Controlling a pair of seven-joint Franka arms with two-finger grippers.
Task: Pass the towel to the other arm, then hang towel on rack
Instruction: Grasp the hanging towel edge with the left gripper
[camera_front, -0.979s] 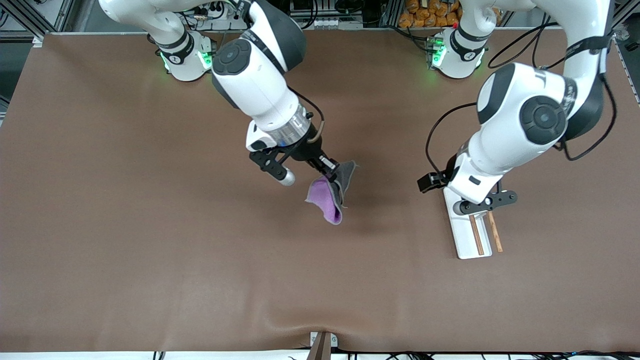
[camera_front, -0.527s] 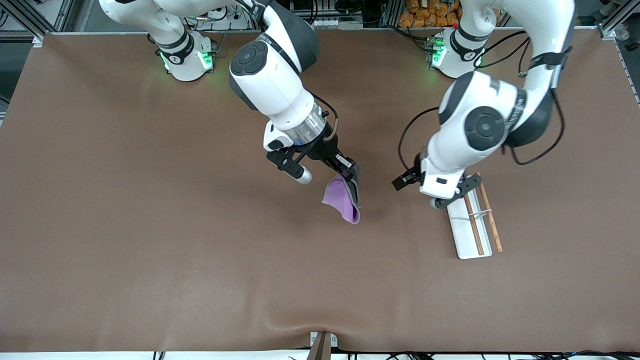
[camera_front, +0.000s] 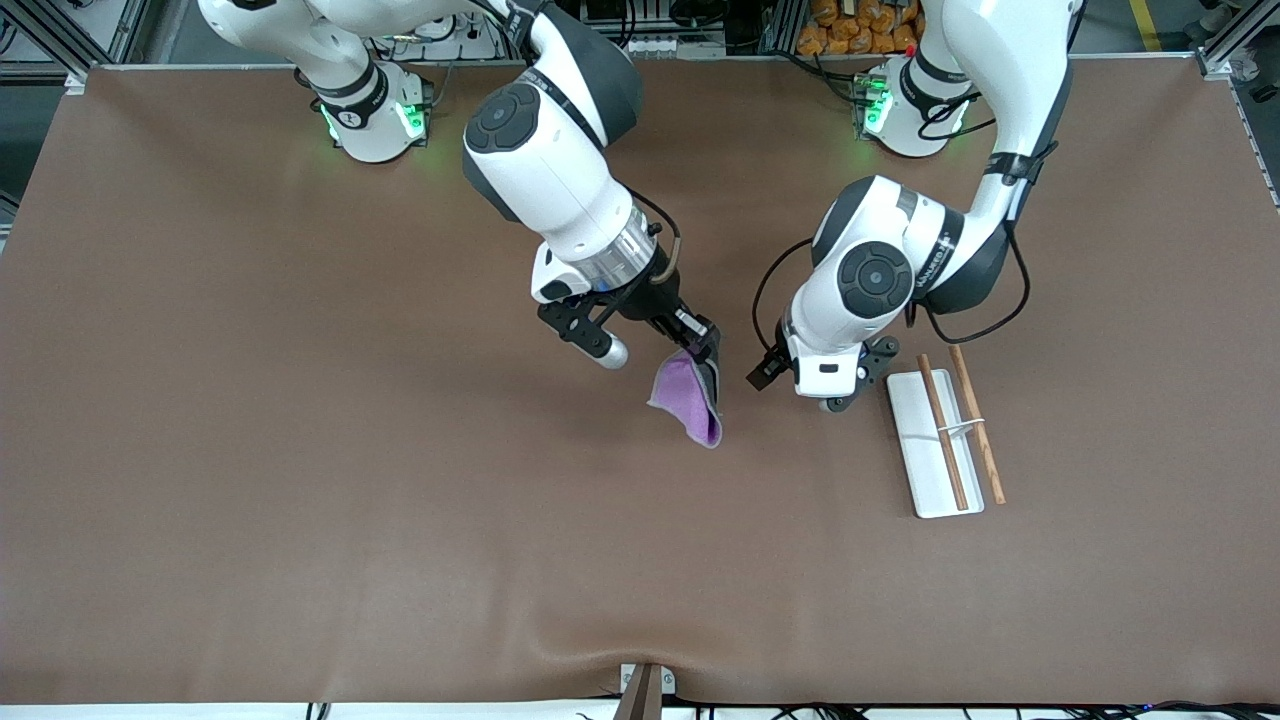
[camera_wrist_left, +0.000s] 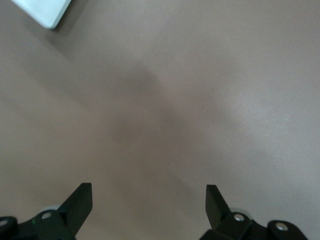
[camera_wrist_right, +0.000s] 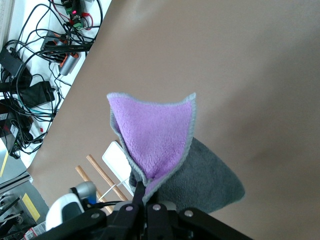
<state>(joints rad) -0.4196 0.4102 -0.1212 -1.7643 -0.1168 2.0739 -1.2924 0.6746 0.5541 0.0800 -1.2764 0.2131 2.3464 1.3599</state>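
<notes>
towel: small soft cloth (camera_front: 688, 396), fuzzy purple on 1 side and dark grey on the other, with a pale grey stitched edge all the way round. It's folded over on itself, so the purple face shows to the front camera and the grey side is mostly a thin strip along the edge. In the right wrist view (camera_wrist_right: 159, 145) the purple part stands up like a pointy flap with the grey part bunched beside it.

where the towel is: up in the air, hanging from 1 pinched bit, over the middle of the brown tabletop (camera_front: 300, 450). Not touching the rack.

right gripper: (camera_front: 703, 345) fingers clamped tight on the top edge of the towel, you can see the cloth squeezed right between the fingers (camera_wrist_right: 142, 200).

left gripper: (camera_wrist_left: 149, 200) fingers spread wide with nothing between them, just bare tabletop underneath. From the front it sits (camera_front: 800, 385) low over the tabletop, between the hanging towel and the rack, close to both.

rack: flat white rectangular base (camera_front: 925, 450) with 2 thin brown wooden rods (camera_front: 942, 430) running side by side, joined by a thin white crosspiece. It sits toward the left arm's end of the tabletop. A corner of the white base peeks into the left wrist view (camera_wrist_left: 42, 10).
</notes>
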